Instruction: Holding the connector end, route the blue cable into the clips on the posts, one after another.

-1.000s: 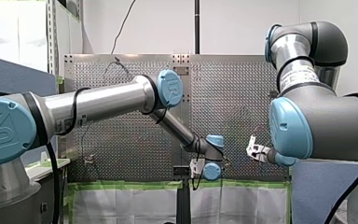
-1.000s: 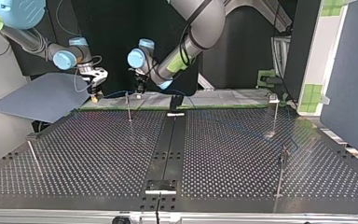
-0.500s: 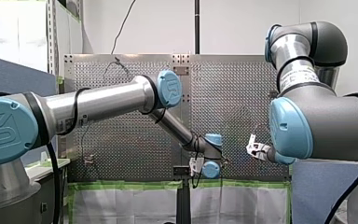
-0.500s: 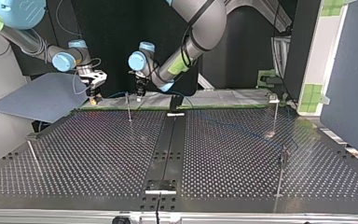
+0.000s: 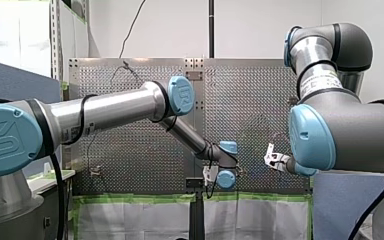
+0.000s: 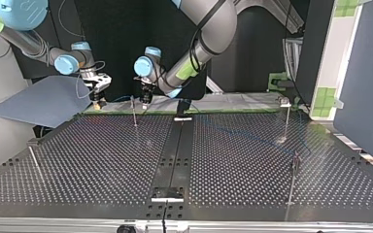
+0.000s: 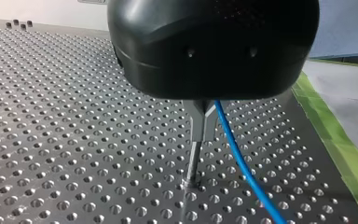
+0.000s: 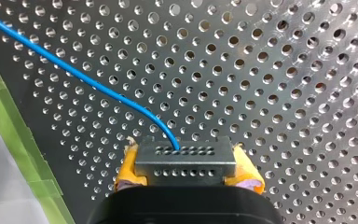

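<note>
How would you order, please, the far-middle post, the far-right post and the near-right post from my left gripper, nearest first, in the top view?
From my left gripper:
1. The far-middle post, right beside it, towards the view's left.
2. The far-right post, well off at the view's right.
3. The near-right post, also at the right, nearer the view's bottom.

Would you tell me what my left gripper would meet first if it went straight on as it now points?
Probably the clip atop the post just ahead of the left gripper, with the blue cable running beside it; the perforated table lies beyond. Depth is unclear.
</note>
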